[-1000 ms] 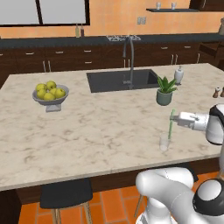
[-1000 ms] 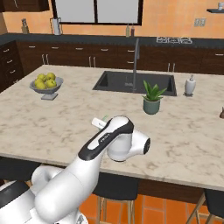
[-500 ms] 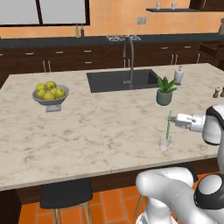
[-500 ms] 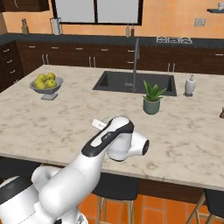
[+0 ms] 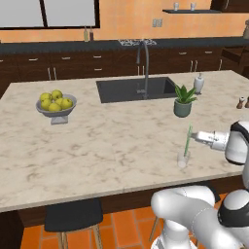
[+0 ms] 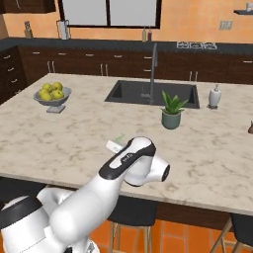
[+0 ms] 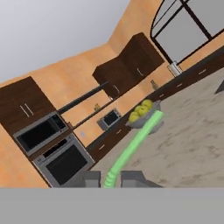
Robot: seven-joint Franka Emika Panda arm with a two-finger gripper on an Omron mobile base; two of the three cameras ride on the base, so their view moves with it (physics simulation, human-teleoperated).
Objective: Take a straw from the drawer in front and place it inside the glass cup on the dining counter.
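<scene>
The straw (image 5: 187,141) was held pinched in the gripper (image 5: 197,136), upright with its lower end in the glass cup (image 5: 183,160) near the dining counter's (image 5: 107,141) front edge. Placement seemed underway; release was judged next.

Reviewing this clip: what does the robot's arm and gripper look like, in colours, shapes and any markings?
The arm is glossy white with fat, rounded links and dark grey to black joint caps. A black band with small pale lettering, too small to read, runs along the wrist link. The gripper is a slim pale grey block in the left base view; its small finger tips look grey in the hand view. No cables show.
</scene>
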